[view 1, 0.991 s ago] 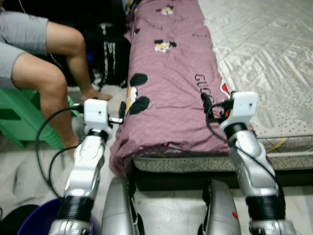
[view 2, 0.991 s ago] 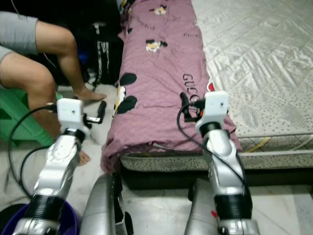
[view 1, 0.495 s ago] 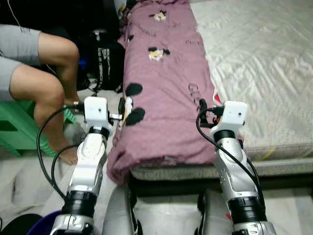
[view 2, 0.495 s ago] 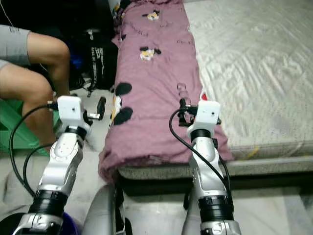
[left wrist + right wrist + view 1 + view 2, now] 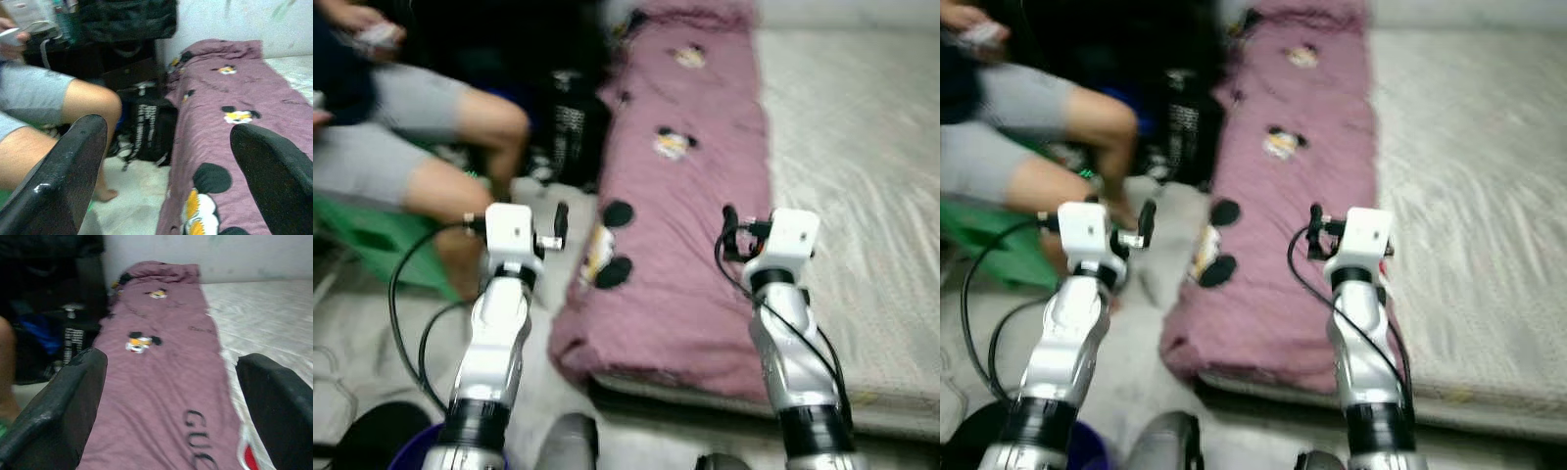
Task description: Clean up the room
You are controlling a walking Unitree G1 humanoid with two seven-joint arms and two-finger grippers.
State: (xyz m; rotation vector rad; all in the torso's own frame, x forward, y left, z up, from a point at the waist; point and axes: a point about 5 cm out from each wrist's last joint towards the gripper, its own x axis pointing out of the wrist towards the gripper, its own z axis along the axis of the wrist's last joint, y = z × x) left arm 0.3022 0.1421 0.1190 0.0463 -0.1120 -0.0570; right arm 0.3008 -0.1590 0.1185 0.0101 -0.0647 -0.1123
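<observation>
Your left gripper (image 5: 161, 171) and right gripper (image 5: 166, 396) both hang with fingers apart, empty; the purple blanket (image 5: 680, 245) lies on the bed (image 5: 862, 196) at 12 o'clock; swing left carelessly and you risk striking the seated person's leg (image 5: 460, 166) at 10 o'clock.

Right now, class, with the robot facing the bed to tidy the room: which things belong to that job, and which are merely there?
Part of the job:
purple blanket lying along the bed's edge
left tool, open
right tool, open

Merely there:
mattress
black bag on the floor
seated person
green stool
</observation>
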